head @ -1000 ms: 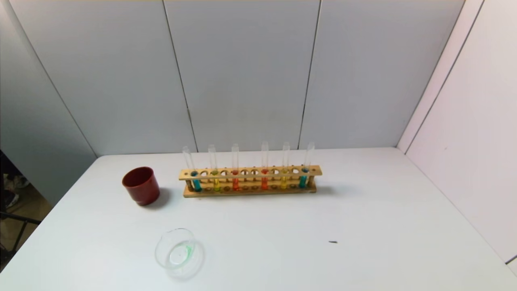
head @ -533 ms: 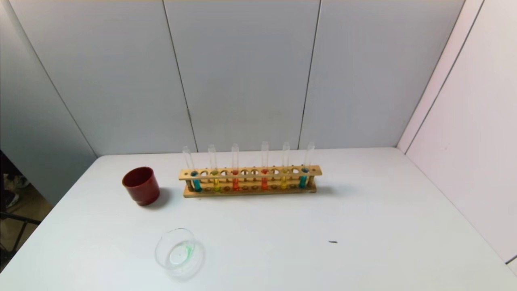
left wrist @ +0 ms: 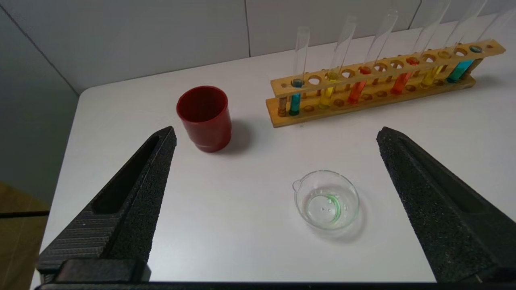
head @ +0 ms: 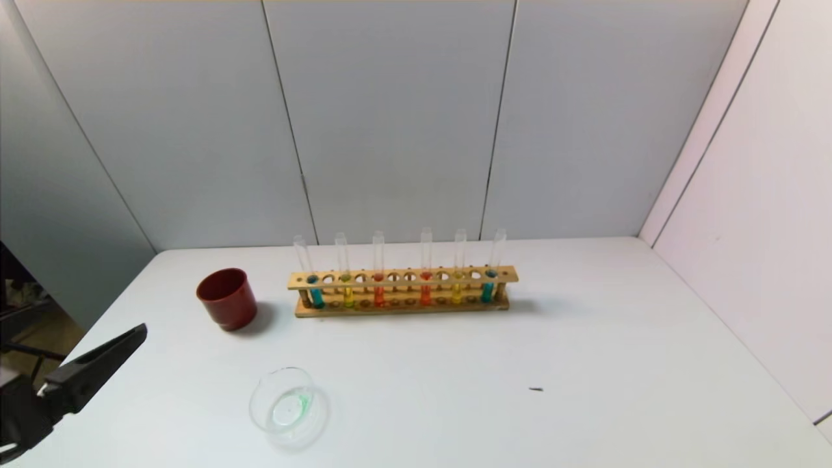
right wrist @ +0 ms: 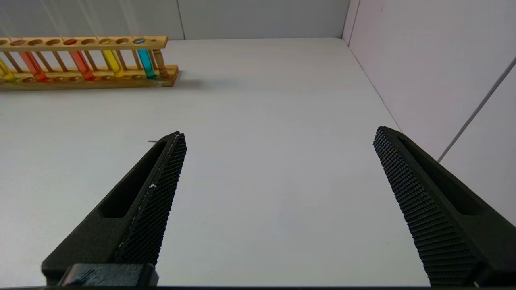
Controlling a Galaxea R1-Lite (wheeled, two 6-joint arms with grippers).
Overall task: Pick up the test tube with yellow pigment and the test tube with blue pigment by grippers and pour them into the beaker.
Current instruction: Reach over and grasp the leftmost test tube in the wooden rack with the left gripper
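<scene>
A wooden rack at the table's back holds several upright tubes. Tubes with blue pigment stand at its two ends. Tubes with yellow pigment stand just inside them. Two orange-red tubes are in the middle. The clear beaker sits front left with a green trace in it. My left gripper is open and empty, above the table's left edge, and one finger shows in the head view. My right gripper is open and empty over the table's right part, out of the head view.
A dark red cup stands left of the rack. A small dark speck lies on the white table. Grey wall panels close the back and the right side.
A finger of my left gripper has come into the head view at the lower left. The rack, tubes, beaker and cup have not moved.
</scene>
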